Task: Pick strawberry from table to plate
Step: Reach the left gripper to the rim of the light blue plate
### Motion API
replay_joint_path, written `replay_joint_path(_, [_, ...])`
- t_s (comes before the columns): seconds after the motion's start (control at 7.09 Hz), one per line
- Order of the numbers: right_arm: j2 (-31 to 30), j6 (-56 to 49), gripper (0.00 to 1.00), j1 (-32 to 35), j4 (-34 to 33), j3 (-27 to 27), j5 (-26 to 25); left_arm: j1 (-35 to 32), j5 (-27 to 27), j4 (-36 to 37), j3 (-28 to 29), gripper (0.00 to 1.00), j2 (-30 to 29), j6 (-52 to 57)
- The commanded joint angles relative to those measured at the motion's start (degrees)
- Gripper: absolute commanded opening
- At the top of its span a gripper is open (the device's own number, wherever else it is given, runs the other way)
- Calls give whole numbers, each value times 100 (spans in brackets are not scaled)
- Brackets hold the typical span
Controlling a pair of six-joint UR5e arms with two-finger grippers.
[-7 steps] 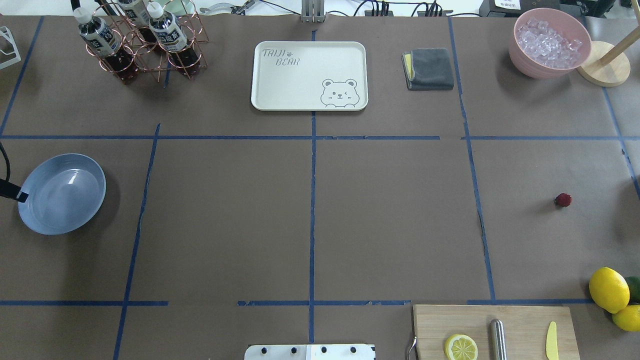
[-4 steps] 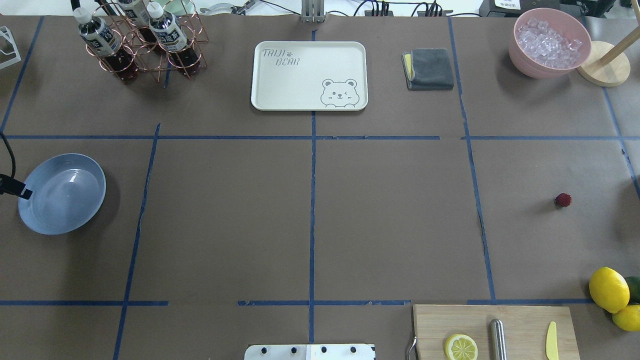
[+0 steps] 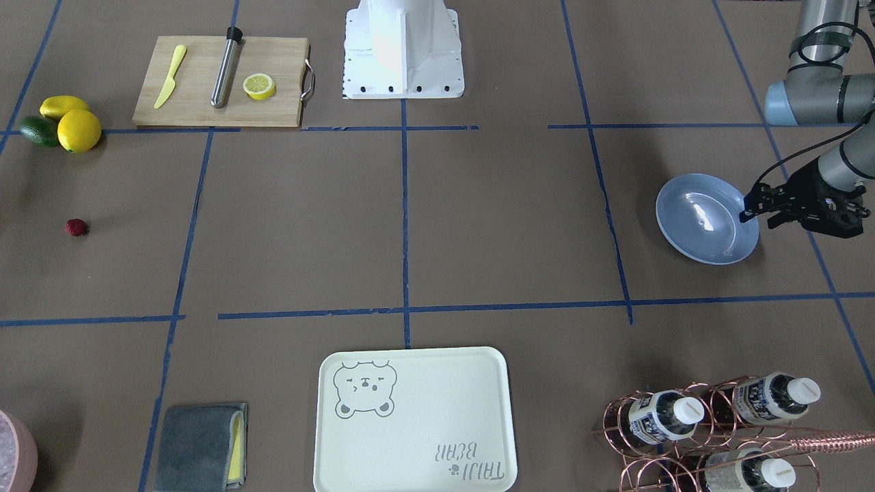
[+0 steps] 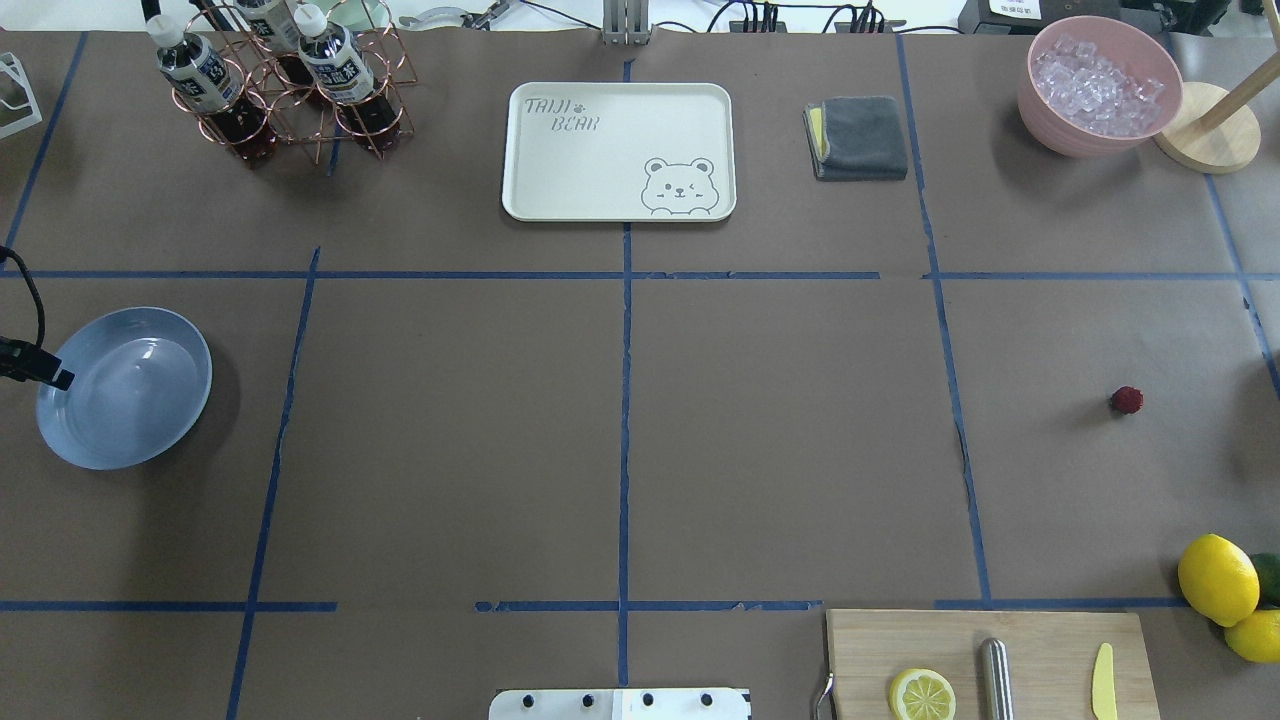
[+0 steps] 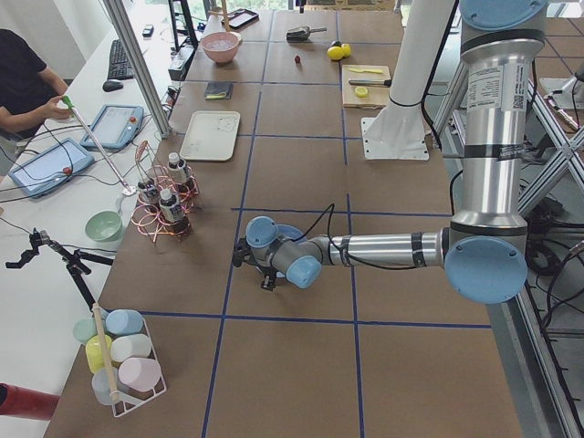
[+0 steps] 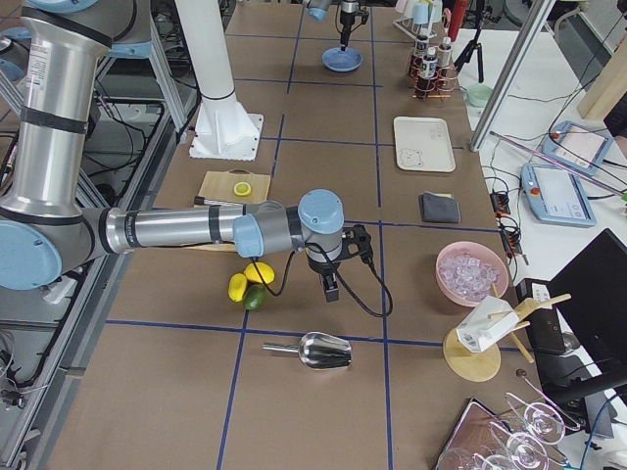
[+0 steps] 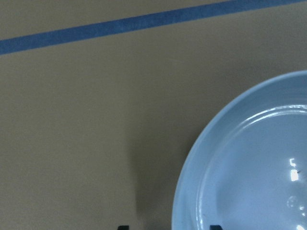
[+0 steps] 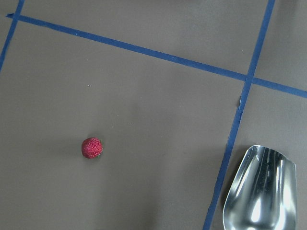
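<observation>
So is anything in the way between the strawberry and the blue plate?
No, nothing I can see. The strawberry sits far across the table from the plate, with only flat blue tape lines on the bare surface between them.

White side bench [image 5: 87, 91] along room edge; aluminium frame post [image 5: 139, 68] rising beside it; bright even indoor light.

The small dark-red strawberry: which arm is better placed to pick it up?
Right. Its wrist camera looks down on the small dark-red strawberry, while the left gripper hangs beside the round light-blue plate, far across the table.
</observation>
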Motion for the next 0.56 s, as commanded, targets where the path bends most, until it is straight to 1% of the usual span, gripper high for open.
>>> replay_joint_path(0.0, [0, 0, 100, -3, -6, 8, 0, 9, 0, 12, 53, 64, -74, 0])
replay_joint_path(0.42, [0, 0, 100, -3, -6, -1, 0, 18, 0, 12, 141, 64, -171, 9])
